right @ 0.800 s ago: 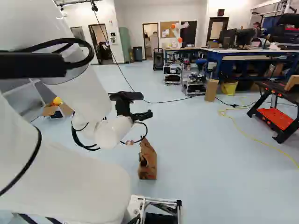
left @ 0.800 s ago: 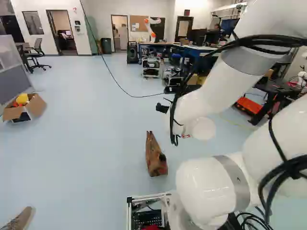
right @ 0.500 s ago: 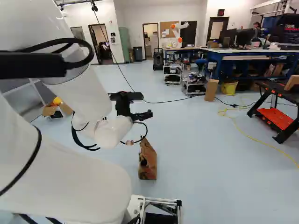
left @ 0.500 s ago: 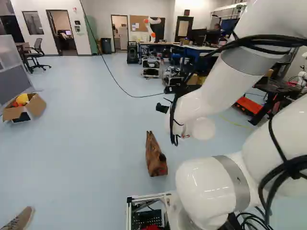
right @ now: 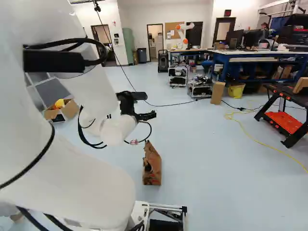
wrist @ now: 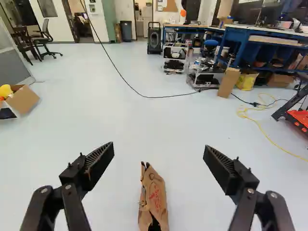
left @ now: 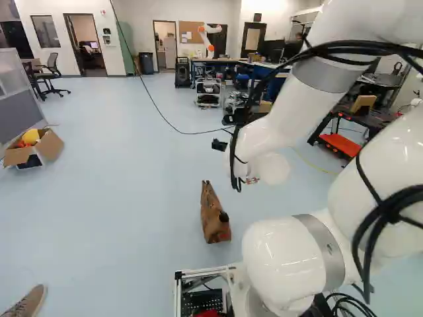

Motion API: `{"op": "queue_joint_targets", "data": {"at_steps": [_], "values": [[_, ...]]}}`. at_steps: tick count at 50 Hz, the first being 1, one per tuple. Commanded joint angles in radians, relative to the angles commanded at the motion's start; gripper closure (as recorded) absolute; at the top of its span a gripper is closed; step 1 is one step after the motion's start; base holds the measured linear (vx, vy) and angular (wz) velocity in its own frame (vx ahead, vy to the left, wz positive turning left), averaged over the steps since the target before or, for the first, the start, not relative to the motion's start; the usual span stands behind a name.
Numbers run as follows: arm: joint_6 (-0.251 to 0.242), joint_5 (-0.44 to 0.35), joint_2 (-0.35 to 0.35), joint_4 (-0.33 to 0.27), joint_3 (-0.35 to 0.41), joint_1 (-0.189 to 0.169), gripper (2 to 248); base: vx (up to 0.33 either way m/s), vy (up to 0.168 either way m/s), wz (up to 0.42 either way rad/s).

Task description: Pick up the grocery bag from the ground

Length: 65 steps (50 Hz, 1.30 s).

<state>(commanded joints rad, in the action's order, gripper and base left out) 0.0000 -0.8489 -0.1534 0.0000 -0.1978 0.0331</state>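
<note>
Pale floor (right: 216, 159) is crossed by a black cable (left: 192, 133), and a blue workbench (right: 260, 54) is set farther off. Red print is borne by the brown paper grocery bag (wrist: 160, 204), which is stood on the floor ahead of the base. The white arm (left: 297, 109) is bent forward, with its gripper (right: 150, 106) held above the floor and pointed ahead. In the wrist view, the gripper's (wrist: 158, 150) fingers are spread wide and nothing is gripped; the bag is framed between them, touched by neither.
</note>
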Motion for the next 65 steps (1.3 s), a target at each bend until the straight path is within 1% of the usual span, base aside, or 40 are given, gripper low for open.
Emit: {"op": "queue_joint_targets", "data": {"at_steps": [5,16,24,27,35,56,65], "values": [[0.000,0.069,0.047,-0.007,-0.044,0.006,3,0.000,0.000,0.000],[0.000,0.285,0.150,-0.038,-0.142,0.007,3,0.000,0.000,0.000],[0.000,0.448,0.259,-0.062,-0.224,0.005,3,0.000,0.000,0.000],[0.000,0.487,0.304,-0.067,-0.257,0.005,3,0.000,0.000,0.000],[0.000,0.521,0.421,-0.070,-0.347,0.003,3,0.000,0.000,0.000],[0.000,0.527,0.693,-0.071,-0.578,0.005,3,0.000,0.000,0.000],[0.000,0.527,0.776,-0.071,-0.641,0.009,3,0.000,0.000,0.000]]}}
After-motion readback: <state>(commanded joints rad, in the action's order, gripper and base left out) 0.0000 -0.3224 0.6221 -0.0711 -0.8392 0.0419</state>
